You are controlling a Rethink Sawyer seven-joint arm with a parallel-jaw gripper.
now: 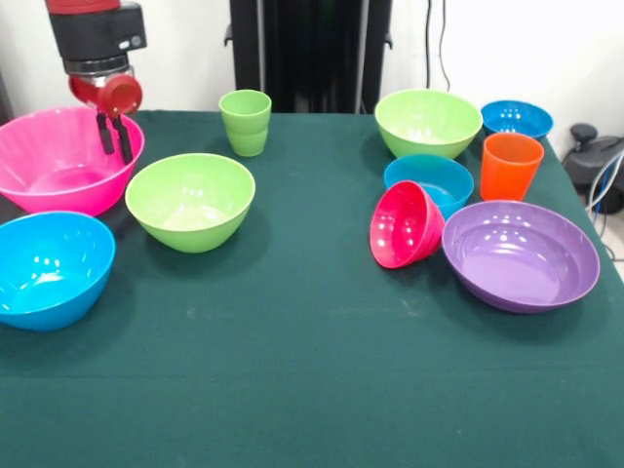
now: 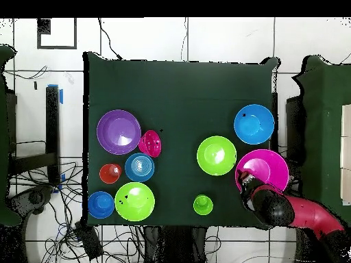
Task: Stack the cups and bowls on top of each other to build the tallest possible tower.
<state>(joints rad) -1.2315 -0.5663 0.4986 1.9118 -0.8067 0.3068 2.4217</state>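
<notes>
My gripper (image 1: 114,138) (image 2: 245,183) hangs at the rim of the big pink bowl (image 1: 49,175) (image 2: 269,166), on the side facing a lime bowl (image 1: 190,200) (image 2: 216,155). A blue bowl (image 1: 49,268) (image 2: 254,124) stands beside them. Two light green cups stand upright alone, one inside the other. In the other group are a lime bowl (image 1: 427,122), two blue bowls (image 1: 429,180) (image 1: 517,119), the orange cup (image 1: 510,166), the wide purple bowl (image 1: 520,255) and the small red-pink bowl (image 1: 405,226), tipped on its side. Nothing else is stacked.
A dark green cloth (image 1: 292,370) covers the table. Cables and a dark device (image 1: 595,156) lie past the table's edge beside the orange cup. The red arm (image 2: 308,212) reaches in over the table's corner by the pink bowl.
</notes>
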